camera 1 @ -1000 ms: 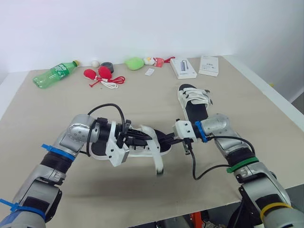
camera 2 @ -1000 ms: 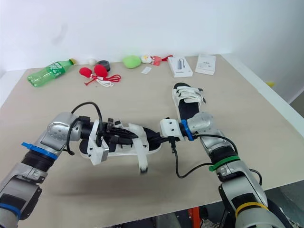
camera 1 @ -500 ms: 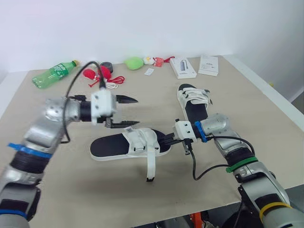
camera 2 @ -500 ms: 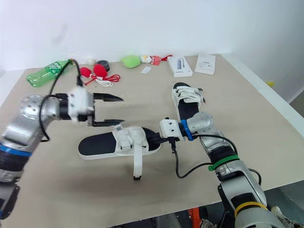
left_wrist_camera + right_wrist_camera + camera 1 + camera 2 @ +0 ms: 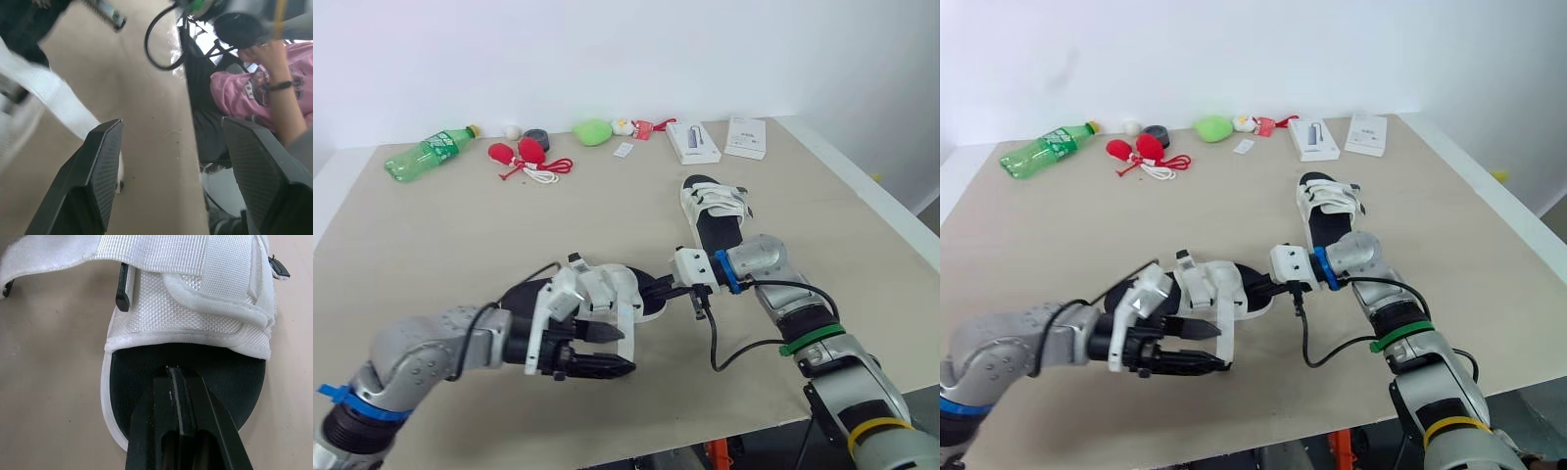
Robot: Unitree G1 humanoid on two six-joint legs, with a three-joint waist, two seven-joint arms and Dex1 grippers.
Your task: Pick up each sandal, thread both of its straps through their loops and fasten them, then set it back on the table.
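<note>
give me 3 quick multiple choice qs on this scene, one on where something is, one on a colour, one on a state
1. Where is the far sandal?
A. on the floor
B. beyond the right claw
C. in a person's hand

2. What colour is the bottle?
A. red
B. blue
C. green

3. The left claw is
A. open
B. shut on a strap
C. shut on nothing

Answers:
1 B, it lies flat farther out than the right claw.
2 C, its plastic is clear green.
3 A, its two black fingers stand well apart.
</note>
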